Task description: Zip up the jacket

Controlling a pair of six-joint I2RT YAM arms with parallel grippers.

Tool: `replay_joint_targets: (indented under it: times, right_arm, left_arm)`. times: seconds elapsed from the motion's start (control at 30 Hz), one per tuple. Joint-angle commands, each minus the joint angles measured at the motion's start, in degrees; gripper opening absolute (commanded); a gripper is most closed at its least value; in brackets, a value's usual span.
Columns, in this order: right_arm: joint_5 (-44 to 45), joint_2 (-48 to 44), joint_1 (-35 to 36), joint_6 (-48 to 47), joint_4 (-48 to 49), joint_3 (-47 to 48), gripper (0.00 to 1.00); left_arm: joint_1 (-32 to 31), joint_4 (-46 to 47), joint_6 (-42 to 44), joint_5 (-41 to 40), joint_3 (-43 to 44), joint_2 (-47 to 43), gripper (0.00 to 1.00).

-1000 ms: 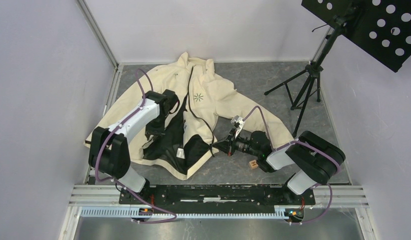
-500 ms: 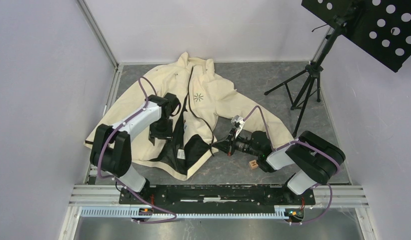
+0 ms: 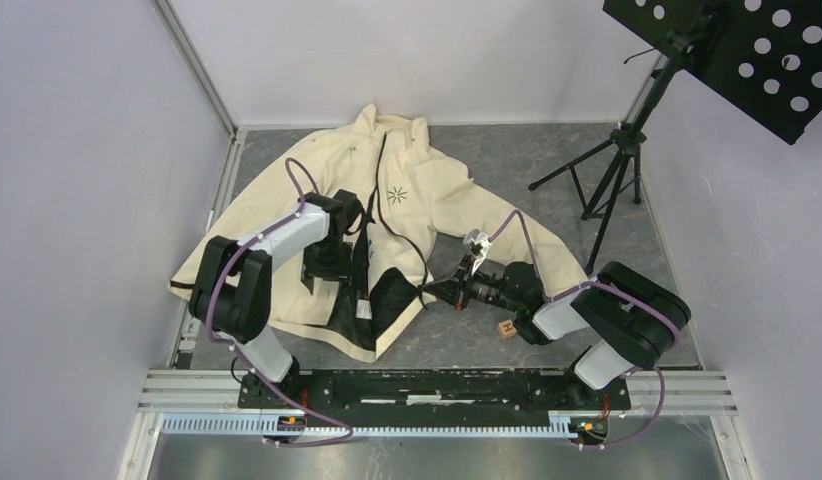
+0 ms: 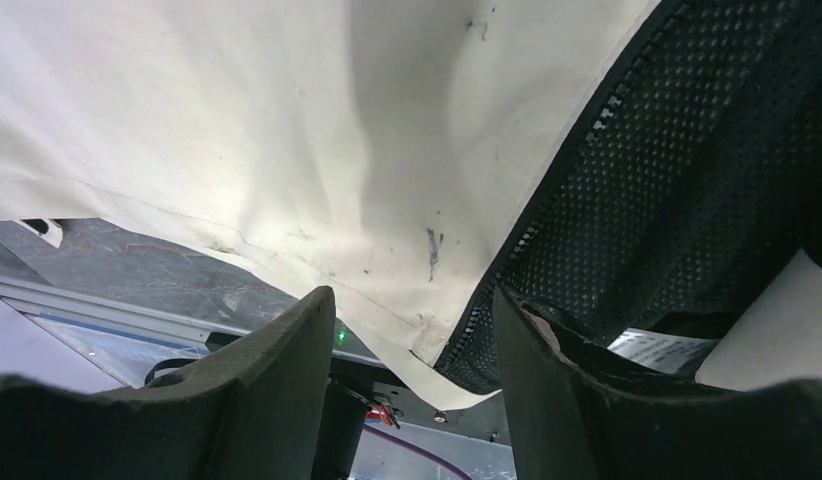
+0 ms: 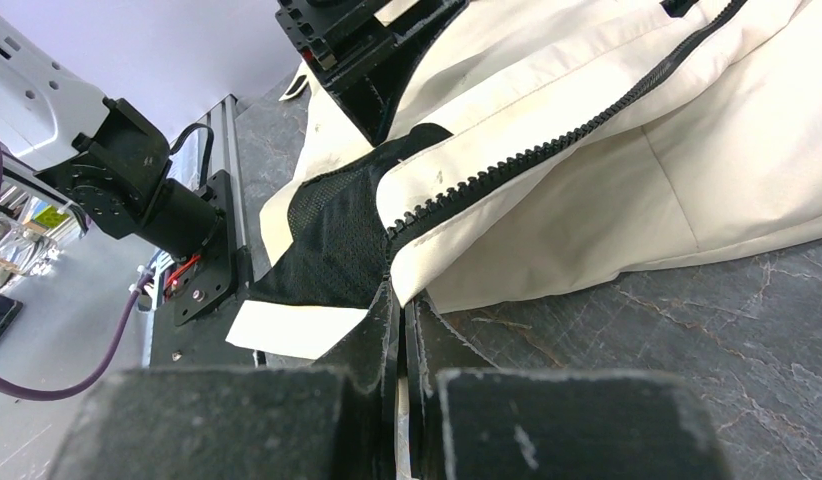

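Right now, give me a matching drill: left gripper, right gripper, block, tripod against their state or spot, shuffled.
Things
1. left gripper
2. right gripper
3. block
4. tripod

State or spot
A. stands at the far right of the table
B. shut on the zipper edge of the jacket
C. open, jacket fabric in front of the fingers
D. lies on the table beside the right arm

Pairs: 1-C, 2-B, 3-D, 4-A
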Motion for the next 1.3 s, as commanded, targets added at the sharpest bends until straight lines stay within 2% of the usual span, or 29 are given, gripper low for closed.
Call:
replay_joint_targets:
  times: [0.0, 0.3, 0.43, 0.8, 1.07, 1.27]
  right_arm:
    - [-0.75, -0.58, -0.34, 0.06, 3.88, 0.42, 0.0]
    - [-1.25, -0.19, -0.33, 0.81, 5.56, 0.19, 0.0]
    - [-1.33, -0.15, -0.31, 0.78, 5.65, 0.18, 0.0]
    - [-1.67, -0.03, -0.33, 1.32, 6.71, -0.03, 0.0]
    - [-1.76, -0.02, -0.33, 1.42, 6.96, -0.09, 0.0]
    - [-1.92, -0.04, -0.33, 1.75, 7.66, -0.26, 0.0]
  left_arm:
    - [-0.05, 1.98, 1.84, -0.92, -0.79, 1.38, 0.65]
    - [-0.08, 2.47, 1.82, -3.14, -2.07, 3.89, 0.66]
    - [-0.05, 4.65, 2.02, 3.98, -1.99, 0.88, 0.67]
    - [0.0, 3.99, 2.38, -1.27, -2.69, 5.73, 0.7]
    - [0.13, 2.73, 1.86, -6.19, -1.33, 6.25, 0.68]
    - [1.79, 1.61, 2.53, -6.49, -0.93, 4.66, 0.61]
